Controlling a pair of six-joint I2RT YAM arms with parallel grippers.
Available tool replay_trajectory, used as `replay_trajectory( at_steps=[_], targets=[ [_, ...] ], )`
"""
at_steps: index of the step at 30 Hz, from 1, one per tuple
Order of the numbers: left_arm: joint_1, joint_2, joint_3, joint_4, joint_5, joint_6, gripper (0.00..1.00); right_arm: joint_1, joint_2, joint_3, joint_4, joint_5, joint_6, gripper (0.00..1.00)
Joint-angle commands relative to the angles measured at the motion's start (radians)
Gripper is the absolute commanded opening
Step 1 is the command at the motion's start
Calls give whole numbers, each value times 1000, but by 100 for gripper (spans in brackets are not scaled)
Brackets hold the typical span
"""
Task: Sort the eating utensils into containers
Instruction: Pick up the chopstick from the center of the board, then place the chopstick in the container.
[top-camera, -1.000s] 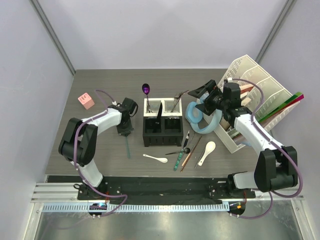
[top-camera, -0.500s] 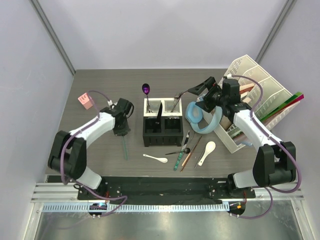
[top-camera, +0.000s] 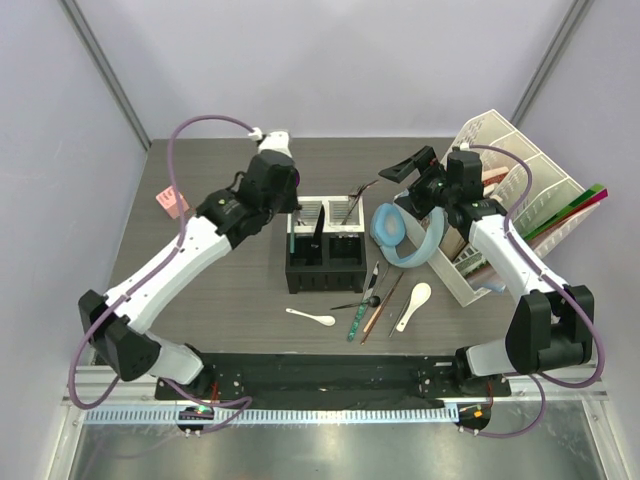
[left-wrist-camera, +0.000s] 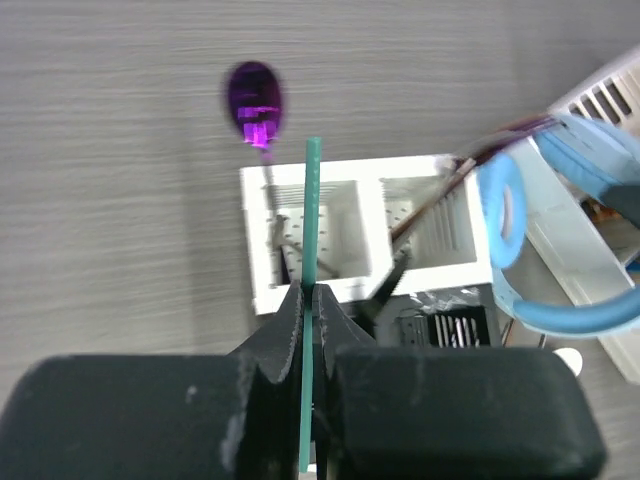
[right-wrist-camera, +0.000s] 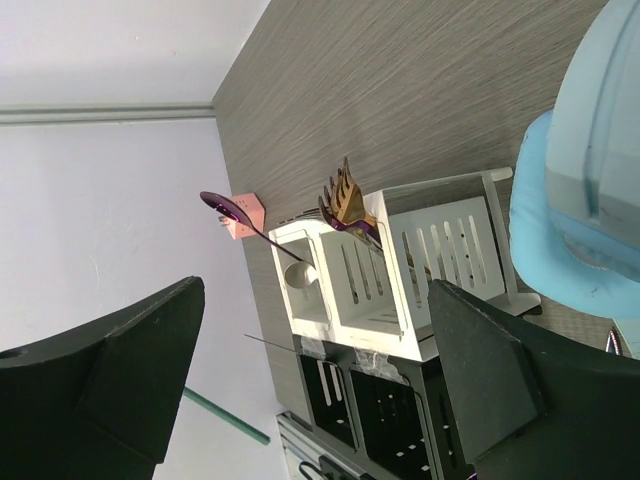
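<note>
**dan:** Utensils (top-camera: 375, 300) look mostly loose on the table. What's each arm doing?

**me:** Biggest first. The white rack (top-camera: 520, 190) at the far right isn't part of this.

The left arm stretches across to the black caddy (top-camera: 325, 285) mid-table. The left gripper (left-wrist-camera: 308, 300) has its fingers pinched tight on a thin green stick (left-wrist-camera: 311, 200), held upright, I'd guess so it can drop straight in. It hangs over the caddy's left side, about at the far-left white-rimmed slot where the purple spoon (left-wrist-camera: 254, 100) stands. Can't tell if the tip is inside.

The right gripper (top-camera: 410, 167) hovers off the caddy's far-right corner, by the light blue ring (top-camera: 405, 240), with fingers spread wide and nothing between them. Looks parked out of the way to me.

**dan:** And what's left over?

**me:** A soup spoon (top-camera: 312, 318), brown chopsticks (top-camera: 378, 308) and a green-patterned piece (top-camera: 356, 322) lie flat just near-right of the caddy. They're within easy reach of that empty right arm.
</note>
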Motion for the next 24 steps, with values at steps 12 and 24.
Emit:
replay_trajectory(
  at_steps=[12,24],
  targets=[
    [-175,206,41,437,-74,141,0,1,-23,24,15,5,22,100],
    [-199,255,-24,476,-15,65,0,0,0,32,-25,-15,-10,100]
  ],
)
